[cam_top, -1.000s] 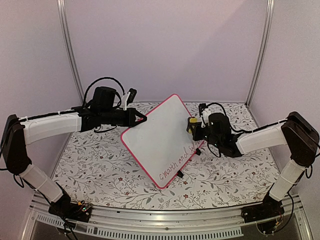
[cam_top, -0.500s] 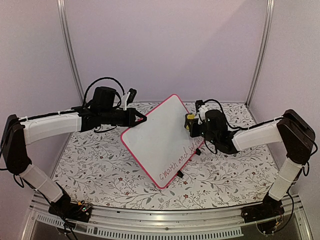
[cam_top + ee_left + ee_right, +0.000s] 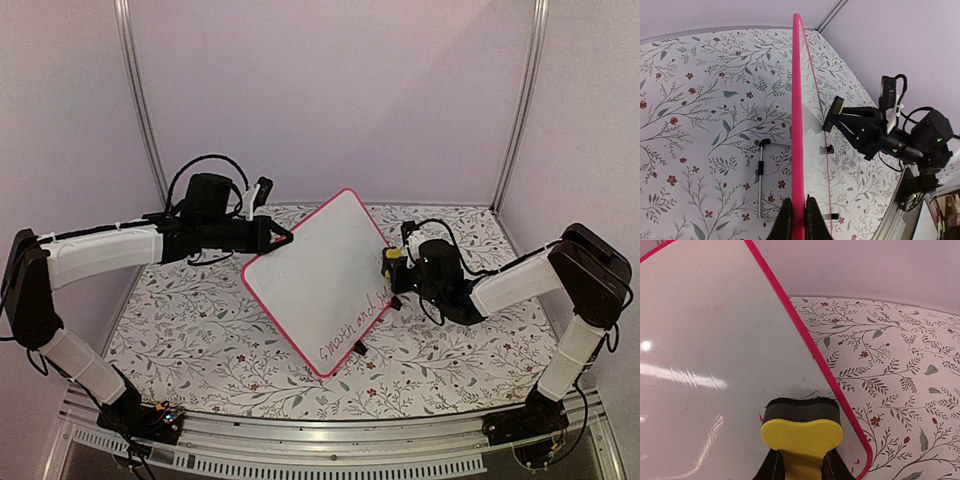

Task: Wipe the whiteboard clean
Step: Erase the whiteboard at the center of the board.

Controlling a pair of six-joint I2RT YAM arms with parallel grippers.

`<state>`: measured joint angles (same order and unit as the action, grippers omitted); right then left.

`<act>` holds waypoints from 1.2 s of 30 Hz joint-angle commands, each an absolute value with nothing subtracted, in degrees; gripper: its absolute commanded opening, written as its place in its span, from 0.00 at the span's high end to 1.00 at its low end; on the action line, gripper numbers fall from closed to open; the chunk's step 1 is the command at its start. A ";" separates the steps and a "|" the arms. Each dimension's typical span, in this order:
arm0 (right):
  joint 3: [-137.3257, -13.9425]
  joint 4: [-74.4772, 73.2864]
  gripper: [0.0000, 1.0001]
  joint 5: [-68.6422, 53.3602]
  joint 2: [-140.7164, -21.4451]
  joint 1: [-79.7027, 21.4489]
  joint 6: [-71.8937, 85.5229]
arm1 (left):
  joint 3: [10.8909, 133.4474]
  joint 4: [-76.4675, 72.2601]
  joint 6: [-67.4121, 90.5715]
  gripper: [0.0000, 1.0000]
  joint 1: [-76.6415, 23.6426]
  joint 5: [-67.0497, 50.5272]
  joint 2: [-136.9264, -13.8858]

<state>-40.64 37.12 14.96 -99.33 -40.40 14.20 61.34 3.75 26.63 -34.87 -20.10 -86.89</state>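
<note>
The whiteboard [image 3: 320, 280], white with a thin pink-red frame, stands tilted up off the table on one long edge. Red handwriting [image 3: 352, 330] runs along its lower right side. My left gripper [image 3: 287, 237] is shut on the board's upper left frame edge [image 3: 798, 150], which fills the middle of the left wrist view. My right gripper [image 3: 397, 270] is shut on a yellow block eraser [image 3: 802, 432] with a black felt face. That felt presses on the board [image 3: 715, 365] near its right frame edge. Faint red marks show beside the eraser.
The table wears a floral cloth [image 3: 200, 320]. A thin metal stand rod [image 3: 760, 180] lies on it behind the board. Two small black clip feet [image 3: 359, 349] sit along the board's lower edge. Purple walls close in the back and sides.
My right gripper has carried the eraser down and to the right along the board's right edge, after a short move up and left. The left arm and the board have stayed still.
</note>
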 commanded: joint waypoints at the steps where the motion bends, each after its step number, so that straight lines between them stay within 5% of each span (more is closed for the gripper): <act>1: -43.45 35.56 0.85 14.04 -98.42 -39.54 14.17 | 59.63 7.41 20.69 1.00 -36.44 -19.21 -88.04; 11: -53.26 31.88 0.85 12.93 -101.50 -39.20 11.37 | 59.68 7.33 20.80 1.00 -36.39 -19.27 -88.06; 26: -40.98 35.28 0.86 14.00 -100.87 -39.15 14.39 | 59.61 7.12 21.10 1.00 -36.51 -20.06 -87.97; 36: -49.27 33.44 0.85 11.82 -101.48 -36.62 14.32 | 59.59 7.22 20.83 1.00 -36.51 -19.52 -87.99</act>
